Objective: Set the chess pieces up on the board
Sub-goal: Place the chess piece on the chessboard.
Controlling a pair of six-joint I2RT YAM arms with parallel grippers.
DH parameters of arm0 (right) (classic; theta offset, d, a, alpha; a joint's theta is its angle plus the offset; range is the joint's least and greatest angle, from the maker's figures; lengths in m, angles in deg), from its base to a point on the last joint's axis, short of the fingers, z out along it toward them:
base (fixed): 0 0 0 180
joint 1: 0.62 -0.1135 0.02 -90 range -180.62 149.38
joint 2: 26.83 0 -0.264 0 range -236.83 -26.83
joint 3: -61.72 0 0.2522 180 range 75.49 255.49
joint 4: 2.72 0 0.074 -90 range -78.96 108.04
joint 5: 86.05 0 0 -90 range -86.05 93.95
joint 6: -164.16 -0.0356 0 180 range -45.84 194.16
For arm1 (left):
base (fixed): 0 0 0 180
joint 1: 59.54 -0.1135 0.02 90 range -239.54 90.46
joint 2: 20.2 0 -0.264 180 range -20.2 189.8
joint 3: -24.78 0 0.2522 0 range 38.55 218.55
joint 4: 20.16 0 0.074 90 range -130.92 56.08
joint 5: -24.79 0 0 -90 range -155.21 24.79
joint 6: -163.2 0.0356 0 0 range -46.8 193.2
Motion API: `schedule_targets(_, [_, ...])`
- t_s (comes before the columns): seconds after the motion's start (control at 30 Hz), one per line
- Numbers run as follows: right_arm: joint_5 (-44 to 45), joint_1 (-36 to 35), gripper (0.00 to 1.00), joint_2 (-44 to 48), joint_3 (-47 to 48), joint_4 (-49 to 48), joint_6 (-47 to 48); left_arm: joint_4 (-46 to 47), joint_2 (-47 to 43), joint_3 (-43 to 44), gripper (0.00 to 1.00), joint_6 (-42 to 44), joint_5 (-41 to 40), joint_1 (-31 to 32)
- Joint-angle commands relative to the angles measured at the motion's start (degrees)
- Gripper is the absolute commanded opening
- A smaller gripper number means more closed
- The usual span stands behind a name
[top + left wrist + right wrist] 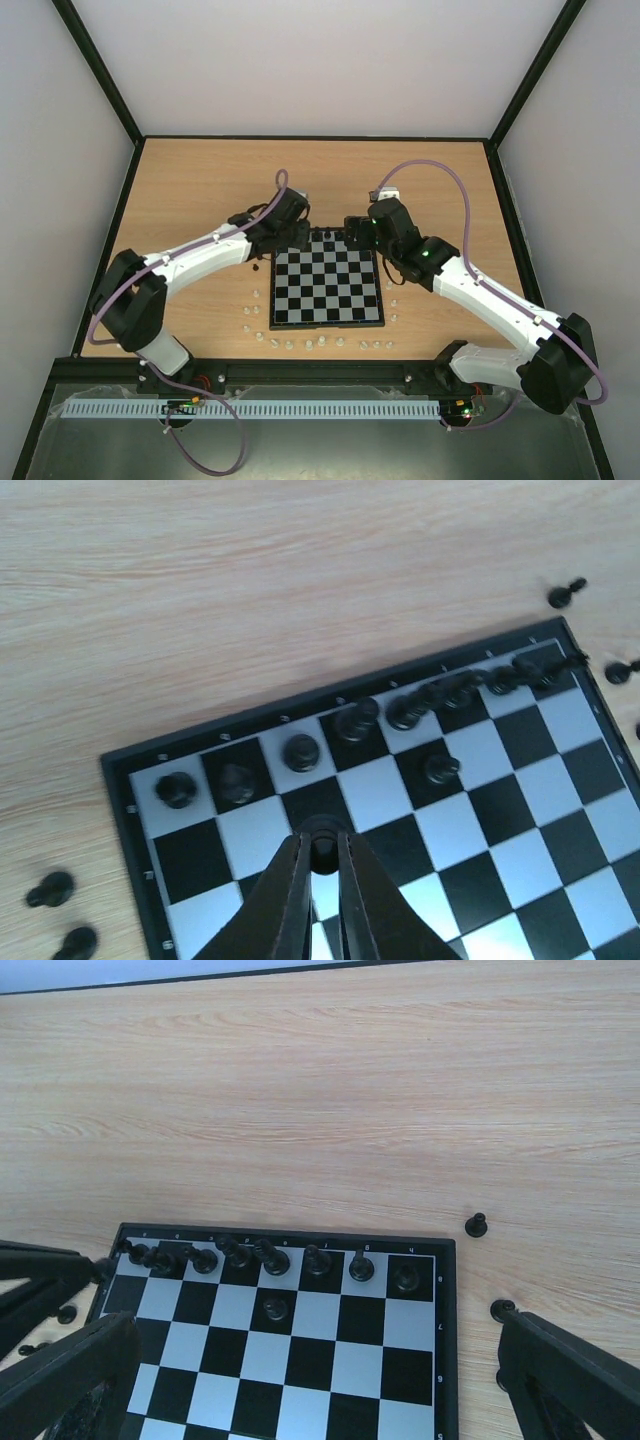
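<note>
The board (328,290) lies at the middle of the table. Black chess pieces (301,752) fill its far row, and one (440,768) stands a row nearer. My left gripper (322,838) is shut on a small black piece (323,852), held just over a dark square in the second row by the board's far left corner (283,252). My right gripper (318,1325) hangs open over the board's far right part, its fingers (570,1370) wide apart with nothing between them. Loose black pieces lie on the wood to the left (50,888) and to the right (476,1225) of the board.
Several small translucent white pieces (310,343) lie on the wood along the board's near edge and left side (255,310). Another loose black piece (502,1310) sits close to my right finger. A black frame (118,225) borders the table.
</note>
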Motion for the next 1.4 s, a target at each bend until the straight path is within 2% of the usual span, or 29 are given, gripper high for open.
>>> schedule_targets(0.0, [2.38,-0.28,0.99,0.55,-0.4,2.13,-0.94,-1.38,3.45,2.45,0.04,1.52,2.78,2.6])
schedule_targets(0.23, [2.32,-0.3,0.99,0.38,-0.19,2.44,-1.03,-1.1,9.24,4.83,0.04,2.3,4.66,5.11])
schedule_targets(0.7, [1.65,-0.27,0.99,-0.08,0.08,2.5,-1.0,0.7,16.93,7.34,0.04,2.21,0.65,5.81])
schedule_targets(1.17, [0.91,-0.25,0.99,-0.24,0.07,2.54,-0.94,1.75,19.28,8.47,0.06,2.21,-1.46,4.84])
schedule_targets(1.37, [0.64,-0.27,0.99,-0.24,0.09,2.44,-0.94,1.77,20.03,8.94,0.1,2.3,-1.46,4.56])
